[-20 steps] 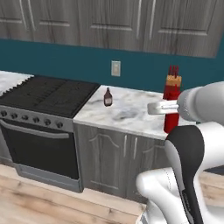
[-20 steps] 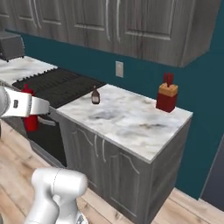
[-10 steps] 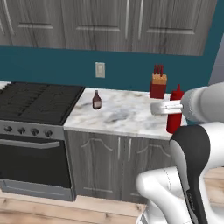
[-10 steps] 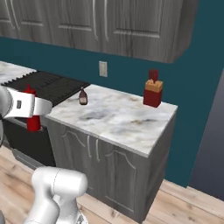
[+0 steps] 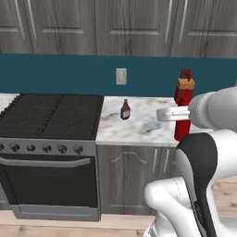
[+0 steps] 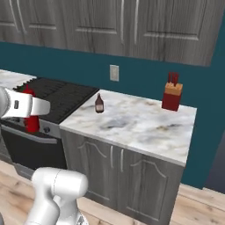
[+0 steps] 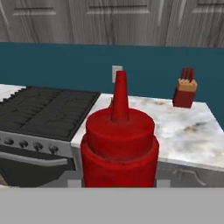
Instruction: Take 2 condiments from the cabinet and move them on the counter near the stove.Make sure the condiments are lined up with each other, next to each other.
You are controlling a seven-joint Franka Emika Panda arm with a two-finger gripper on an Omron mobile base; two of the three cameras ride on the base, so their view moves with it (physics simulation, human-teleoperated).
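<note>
My gripper (image 5: 179, 115) is shut on the slim red squeeze bottle (image 5: 182, 129), holding it upright in the air in front of the short marble counter (image 5: 143, 127). In the hand view the red bottle (image 7: 119, 144) looms close with its nozzle pointing up. The squat brown bottle (image 5: 125, 110) stands on the counter's back left part, near the black stove (image 5: 51, 115). In the right base view the gripper (image 6: 33, 107) and red bottle (image 6: 30, 124) hang before the stove (image 6: 66, 94), with the brown bottle (image 6: 99, 103) beyond. The floating shelf is out of view.
A red knife block with a tan top and red handles (image 5: 185, 89) stands at the counter's back right, against the teal wall. Grey door cabinets (image 5: 129, 28) hang above. A wall outlet (image 5: 121, 76) sits behind the brown bottle. The oven front (image 5: 46, 180) drops below the cooktop.
The whole scene has shifted across both base views, so the camera has moved with the base; the stove now shows more fully. The red bottle stays in the gripper.
</note>
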